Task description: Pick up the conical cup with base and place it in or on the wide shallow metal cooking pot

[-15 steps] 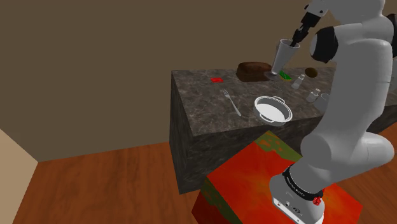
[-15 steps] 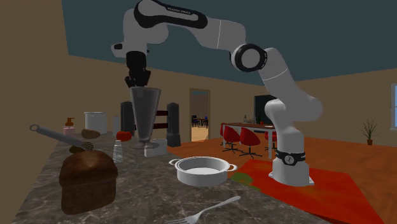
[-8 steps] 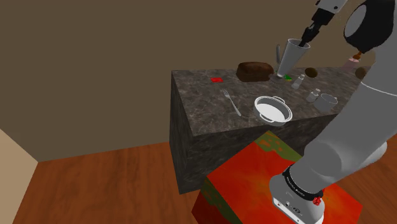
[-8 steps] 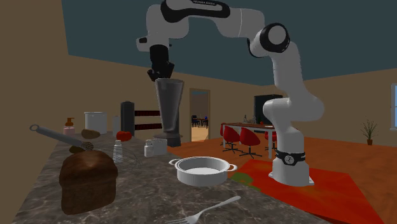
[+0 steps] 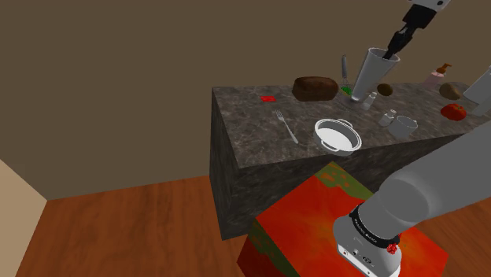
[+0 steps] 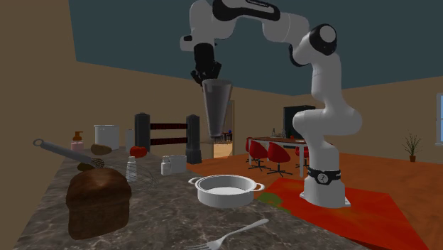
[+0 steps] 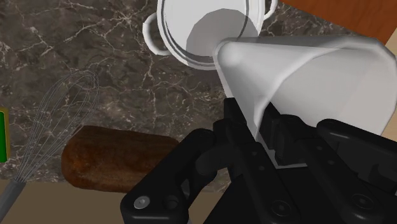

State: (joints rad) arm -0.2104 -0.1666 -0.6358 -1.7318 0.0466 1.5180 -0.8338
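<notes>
The conical cup (image 5: 370,76) is plain grey with a small base. It hangs in the air above the dark stone counter, mouth up and slightly tilted. My black gripper (image 5: 394,44) is shut on its rim from above, one finger inside and one outside. In the second exterior view the cup (image 6: 216,106) and gripper (image 6: 206,74) are high above the counter, behind and above the pot (image 6: 221,199). The wide shallow pot (image 5: 318,134) is grey with two small handles and stands near the counter's front edge. In the wrist view the cup (image 7: 305,73) is clasped in the gripper (image 7: 257,127), with the pot (image 7: 167,39) beyond it.
A brown loaf (image 5: 315,86), a fork (image 5: 286,126), a whisk (image 6: 67,152), small shakers (image 5: 387,118) and a red tomato (image 5: 454,112) stand around the counter (image 5: 252,138). The red-topped stand (image 5: 307,228) is below the counter's front.
The arm has lifted the cup higher and carried it toward the second exterior view's right, nearer above the pot. The grip on the rim is unchanged.
</notes>
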